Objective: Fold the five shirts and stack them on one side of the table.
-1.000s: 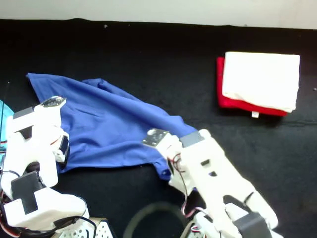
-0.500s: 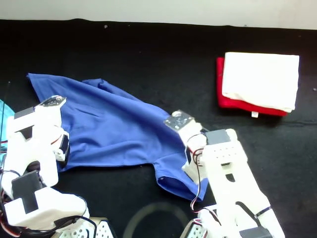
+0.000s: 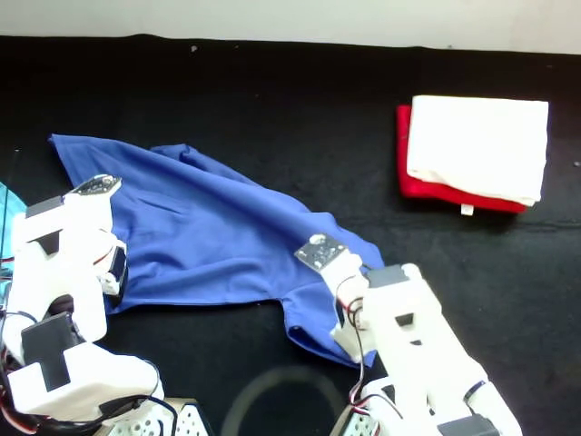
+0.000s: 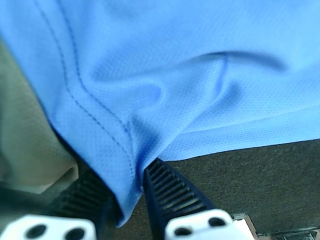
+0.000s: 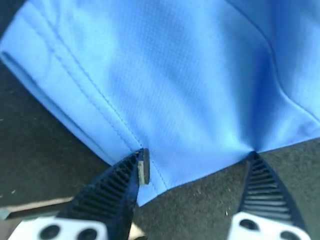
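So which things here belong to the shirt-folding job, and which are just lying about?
Job in hand: blue shirt, spread out; folded white shirt on top of folded red shirt; left gripper, jaws shut on the blue shirt; right gripper, jaws open at its hem.
Lying about: black table cover; pale blue item at the left edge, possibly another shirt.

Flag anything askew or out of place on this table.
The blue shirt sprawls unfolded and rumpled, one corner bunched in the left gripper. Farther off, the white shirt sits offset on the red shirt.
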